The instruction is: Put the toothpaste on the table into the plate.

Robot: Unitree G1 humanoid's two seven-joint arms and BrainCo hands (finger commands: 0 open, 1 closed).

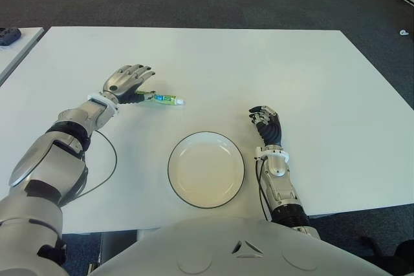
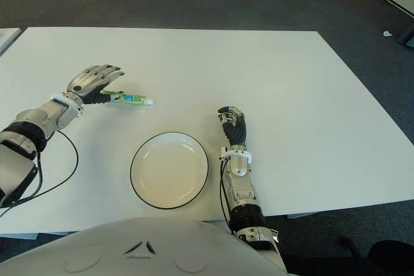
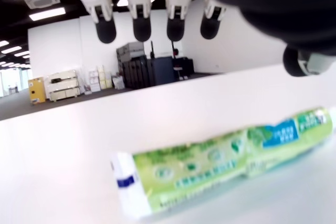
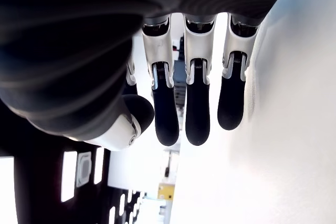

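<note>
A green and white toothpaste tube (image 1: 165, 99) lies flat on the white table (image 1: 259, 63), left of centre. My left hand (image 1: 131, 79) hovers over the tube's left end, open, with its fingers (image 3: 140, 9) stretched out above the tube (image 3: 220, 156) and not closed on it. The white plate (image 1: 170, 167) with a dark rim sits empty near the table's front edge, to the right of and nearer than the tube. My right hand (image 1: 265, 121) shows just right of the plate, fingers (image 4: 197, 103) relaxed and half bent, holding nothing.
A black cable (image 1: 111, 159) loops on the table by my left forearm. A second table's corner with a dark object (image 1: 9, 35) is at the far left. Dark carpet surrounds the table.
</note>
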